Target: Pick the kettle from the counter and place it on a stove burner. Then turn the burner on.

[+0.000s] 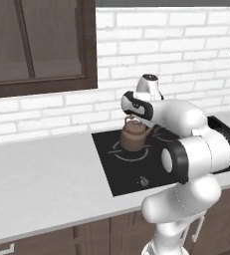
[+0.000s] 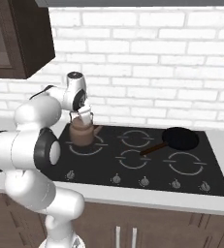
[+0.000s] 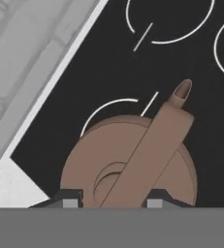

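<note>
Kettle (image 2: 84, 133) is held just above the black cooktop (image 2: 215, 179), over the big ring at the cooktop's rear left corner, i.e. the burner (image 2: 99, 147). Base looks still lifted off the glass, body upright, spout (image 3: 183, 90) pointing toward the middle of the cooktop.

My gripper (image 2: 84, 116) is right above it, at the wire handle. In the hand view the handle (image 3: 147, 155) runs between my two fingertips (image 3: 71, 201), one tip each side, close against it. Looks like I'm pinched on the handle, but the tips are cut off at the frame edge so can't confirm contact 100%.

Left base view: kettle (image 1: 134, 137) partly hidden behind my wrist, gripper (image 1: 135, 119) just over its lid.

Other stuff: frying pan (image 2: 180, 139) on the rear right ring, handle angled toward the cooktop centre, well apart from the kettle. Row of knobs (image 2: 116, 179) along the front edge of the cooktop. Counter (image 1: 42, 184) runs off to the left of the cooktop, white brick wall (image 2: 157, 63) behind.
</note>
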Motion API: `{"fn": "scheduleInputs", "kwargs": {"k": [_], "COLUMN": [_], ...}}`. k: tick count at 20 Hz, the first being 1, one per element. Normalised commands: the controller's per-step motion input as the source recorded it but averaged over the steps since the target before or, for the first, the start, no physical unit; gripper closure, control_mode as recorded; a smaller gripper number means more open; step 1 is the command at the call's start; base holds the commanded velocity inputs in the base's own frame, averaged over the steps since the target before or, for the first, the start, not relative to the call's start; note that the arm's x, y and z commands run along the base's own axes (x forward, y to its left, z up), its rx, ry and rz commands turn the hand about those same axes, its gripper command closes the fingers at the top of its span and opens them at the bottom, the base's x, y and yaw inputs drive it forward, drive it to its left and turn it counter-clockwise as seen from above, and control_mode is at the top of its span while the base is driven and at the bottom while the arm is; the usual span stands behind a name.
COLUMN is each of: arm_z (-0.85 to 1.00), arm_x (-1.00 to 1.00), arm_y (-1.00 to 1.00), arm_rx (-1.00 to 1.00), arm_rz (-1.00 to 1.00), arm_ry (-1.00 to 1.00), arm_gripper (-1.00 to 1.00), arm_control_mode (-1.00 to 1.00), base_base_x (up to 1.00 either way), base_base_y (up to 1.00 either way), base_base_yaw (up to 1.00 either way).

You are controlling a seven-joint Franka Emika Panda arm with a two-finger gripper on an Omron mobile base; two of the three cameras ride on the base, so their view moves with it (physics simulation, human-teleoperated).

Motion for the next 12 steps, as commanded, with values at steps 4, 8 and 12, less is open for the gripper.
{"fn": "scheduleInputs", "kwargs": {"k": [4, 8, 12], "arm_z": [-0.45, -0.48, -0.21], "arm_x": [0.35, 0.31, 0.17], "arm_y": [0.39, 0.15, 0.03], "arm_rx": [0.0, -0.05, -0.06], "arm_rz": [0.0, 0.0, 0.0], "arm_ry": [0.02, 0.01, 0.0], "arm_gripper": [1.0, 1.0, 1.0], "arm_control_mode": [-1.0, -1.0, -1.0], "base_base_x": [0.0, 0.0, 0.0], "base_base_y": [0.0, 0.0, 0.0], "base_base_yaw": [0.0, 0.0, 0.0]}}
